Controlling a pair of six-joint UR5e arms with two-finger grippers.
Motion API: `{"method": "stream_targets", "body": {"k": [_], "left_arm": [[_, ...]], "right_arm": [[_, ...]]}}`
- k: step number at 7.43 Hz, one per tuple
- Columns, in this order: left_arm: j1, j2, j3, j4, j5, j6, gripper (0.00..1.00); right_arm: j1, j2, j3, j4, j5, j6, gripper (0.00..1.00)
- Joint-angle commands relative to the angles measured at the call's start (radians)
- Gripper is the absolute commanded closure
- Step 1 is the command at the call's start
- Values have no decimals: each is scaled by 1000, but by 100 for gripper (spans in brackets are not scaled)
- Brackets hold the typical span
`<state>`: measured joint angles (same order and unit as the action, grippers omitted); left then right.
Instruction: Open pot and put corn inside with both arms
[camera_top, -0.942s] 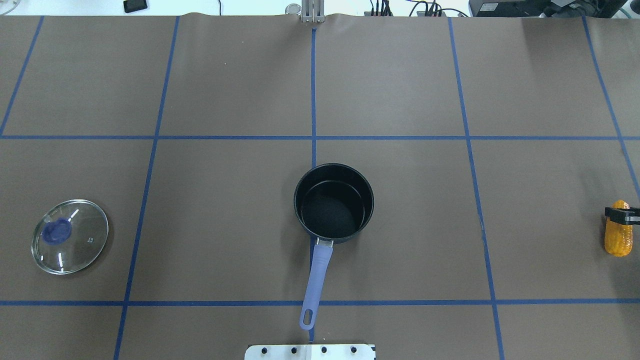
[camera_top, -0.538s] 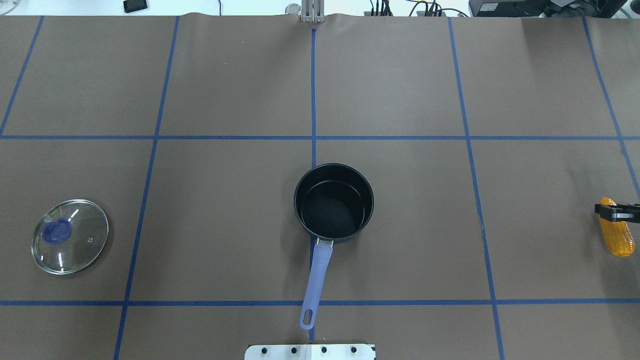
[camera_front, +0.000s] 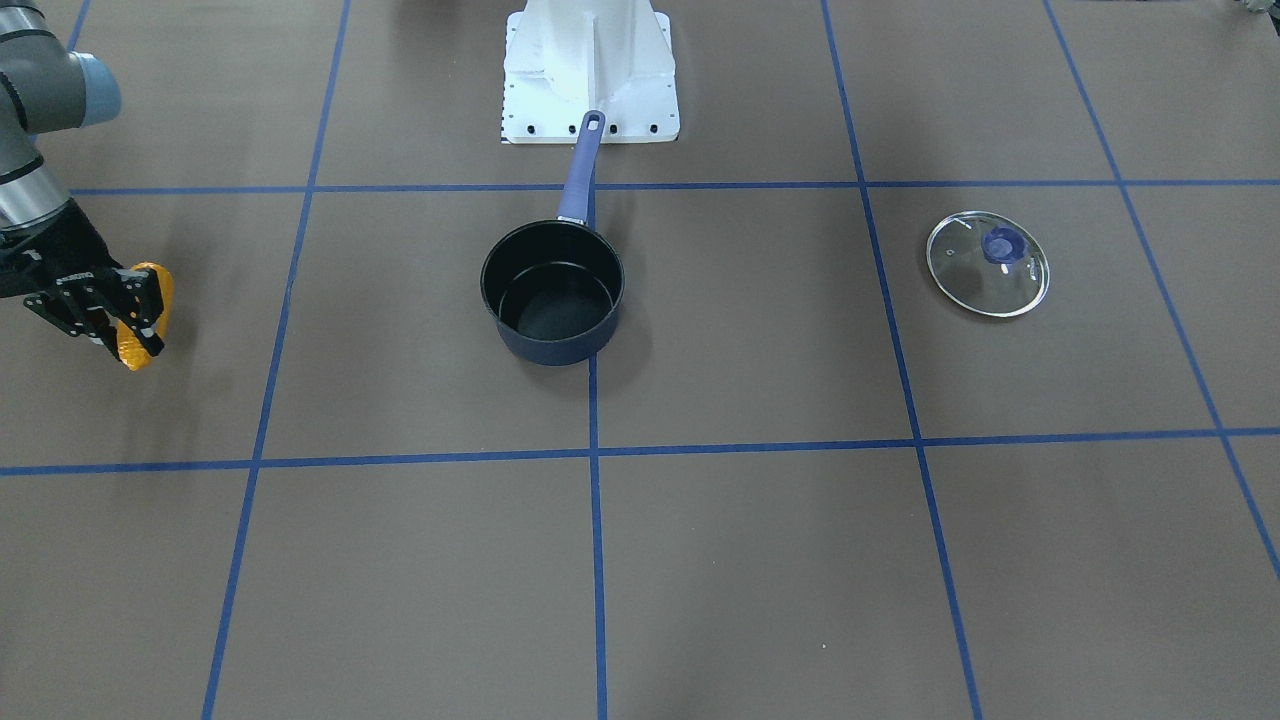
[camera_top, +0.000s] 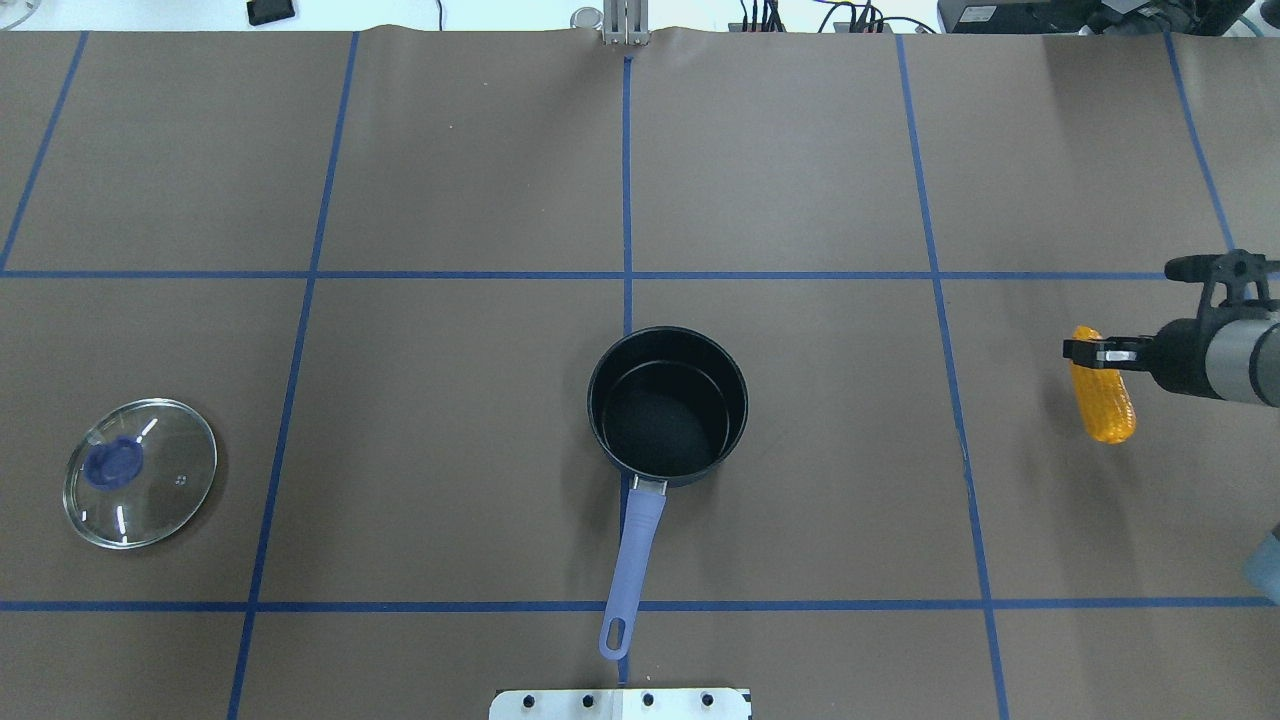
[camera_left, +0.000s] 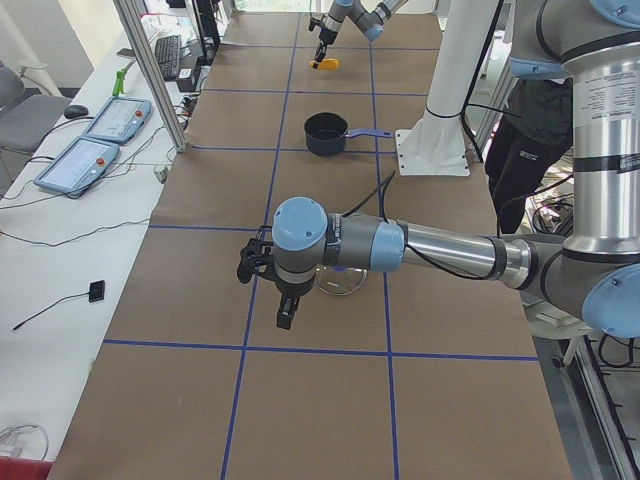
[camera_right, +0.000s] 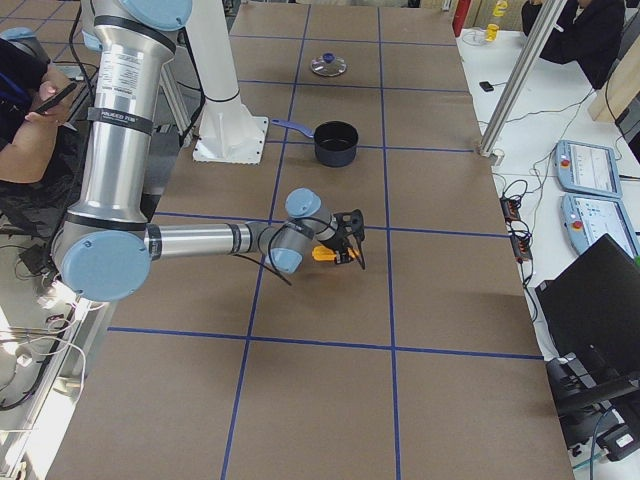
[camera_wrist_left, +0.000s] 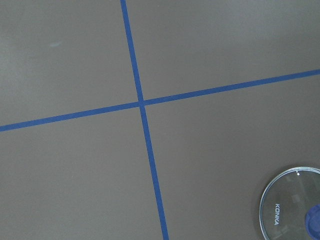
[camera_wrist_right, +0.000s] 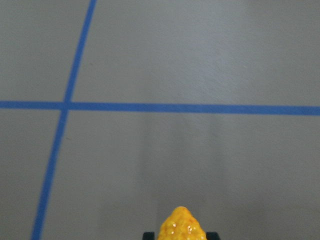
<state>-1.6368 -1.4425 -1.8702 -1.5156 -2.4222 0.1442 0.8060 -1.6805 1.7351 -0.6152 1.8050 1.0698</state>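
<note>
Clamping the right end effector on the corn, holding it above the counter, well apart from the open pot. Leaving the lid off, far aside; awaiting only the drop inside. The left end effector is empty; cannot tell whether it is open or closed.

Bright, even overhead light washes the brown table, leaving only faint, soft shadows beside the pot, small white glints on the glass lid, and the corn slightly soft at the right wrist view's bottom edge.
</note>
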Motion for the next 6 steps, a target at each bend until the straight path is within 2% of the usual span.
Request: {"method": "stream_targets", "body": {"k": [1, 3, 5, 6], "left_arm": [[0, 5, -4, 0, 0, -2, 1], [0, 5, -4, 0, 0, -2, 1], [2, 5, -3, 0, 0, -2, 1], [3, 5, -1, 0, 2, 0, 1]], "right_arm": [[-14, 219, 43, -161, 33, 161, 100], [-100, 416, 35, -272, -8, 267, 100], [-221, 571, 32, -378, -143, 373, 100], [-294, 596, 27, -391, -229, 377, 100]]}}
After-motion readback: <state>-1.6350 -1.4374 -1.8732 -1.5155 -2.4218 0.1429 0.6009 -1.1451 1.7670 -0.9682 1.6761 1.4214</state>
